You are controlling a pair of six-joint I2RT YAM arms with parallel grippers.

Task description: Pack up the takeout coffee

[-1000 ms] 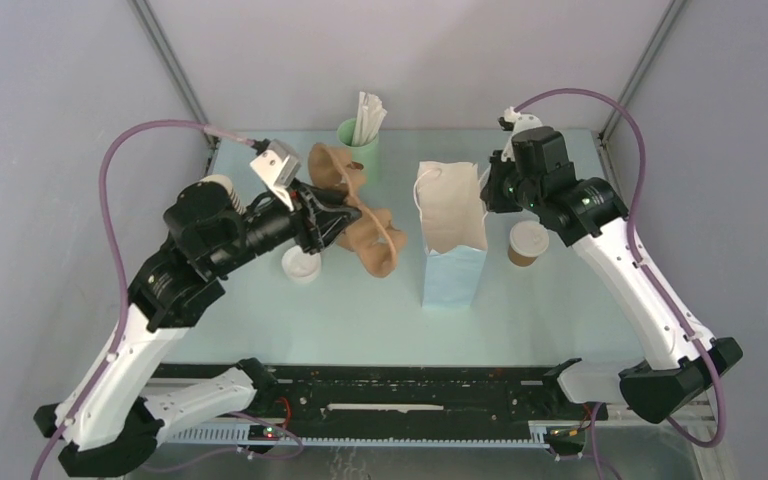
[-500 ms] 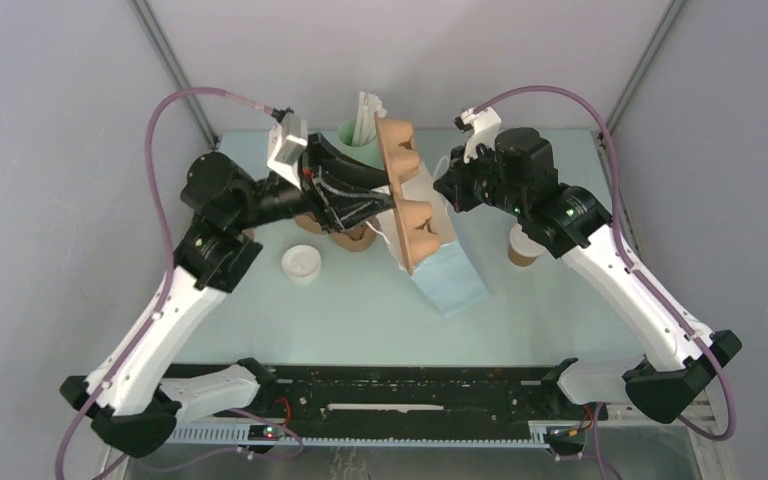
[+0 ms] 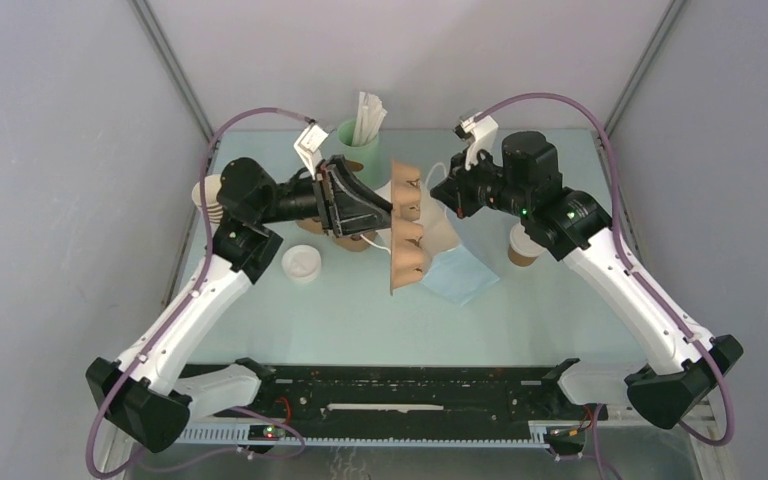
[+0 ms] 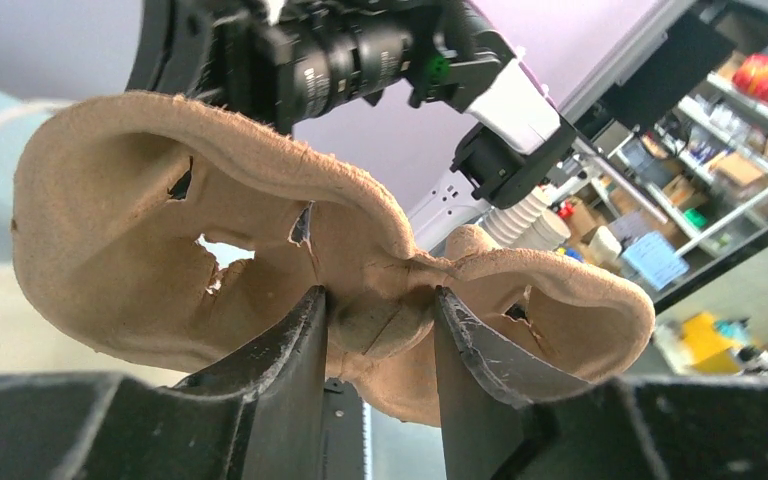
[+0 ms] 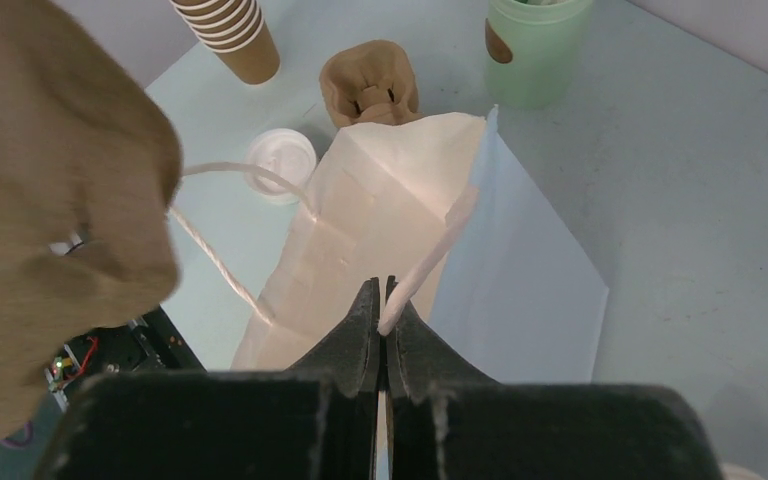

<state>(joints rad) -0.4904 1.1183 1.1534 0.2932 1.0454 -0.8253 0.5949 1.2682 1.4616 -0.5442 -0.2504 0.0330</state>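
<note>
Top external: takeout coffee (image 3: 521, 248) stands just right of the tipped paper bag (image 3: 460, 275).
Handling: likely light, crushable; grasp wall below lid.
Left gripper (image 4: 380, 300): clamps cup carrier (image 4: 140, 230).
Right gripper (image 5: 381, 290): pinches paper bag's handle.

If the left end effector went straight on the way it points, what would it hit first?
Beyond the brown moulded-pulp cup carrier it grips, probably the right arm, though depth is unclear.
</note>
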